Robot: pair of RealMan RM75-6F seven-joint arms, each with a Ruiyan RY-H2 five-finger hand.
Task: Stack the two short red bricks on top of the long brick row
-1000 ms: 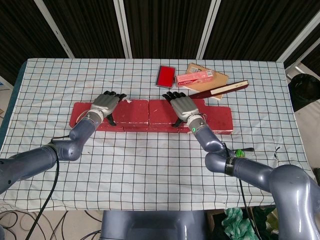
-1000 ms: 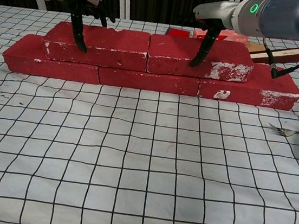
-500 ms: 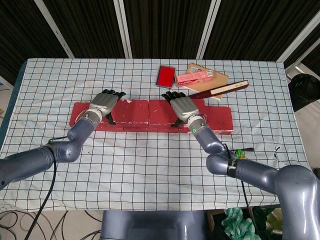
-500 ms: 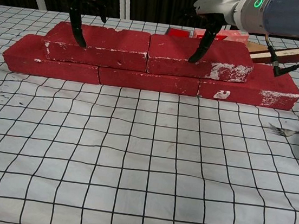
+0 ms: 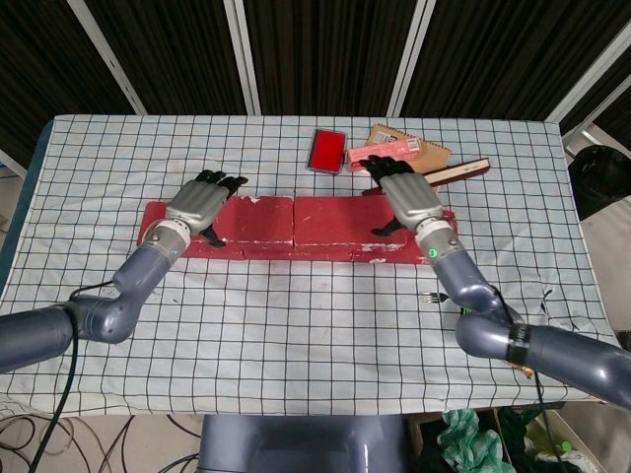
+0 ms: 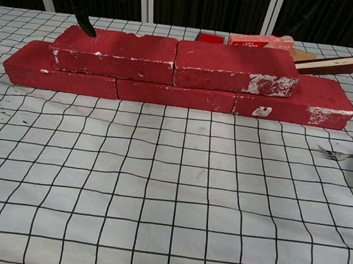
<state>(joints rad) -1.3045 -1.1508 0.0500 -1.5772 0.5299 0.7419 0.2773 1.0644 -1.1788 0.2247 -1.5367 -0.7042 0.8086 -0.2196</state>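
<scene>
Two short red bricks lie end to end on the long brick row (image 6: pixel 174 96): the left short brick (image 6: pixel 115 53) and the right short brick (image 6: pixel 236 67). In the head view they show as left brick (image 5: pixel 258 219) and right brick (image 5: pixel 333 219) over the row (image 5: pixel 296 252). My left hand (image 5: pixel 201 203) hovers over the left brick's left end, fingers spread, holding nothing; only a dark fingertip (image 6: pixel 84 23) shows in the chest view. My right hand (image 5: pixel 406 195) is raised over the right brick's right end, fingers apart and empty. The chest view does not show it.
Behind the bricks lie a flat red box (image 5: pixel 326 150), a pink box (image 5: pixel 385 153), a brown notebook (image 5: pixel 426 154) and a dark red book (image 5: pixel 459 171). A fork (image 6: pixel 344 154) lies on the checked cloth at the right.
Both hands have lifted off the short bricks. The right hand moved right and up, out of the chest view; the left hand rose. The bricks stayed in place.
</scene>
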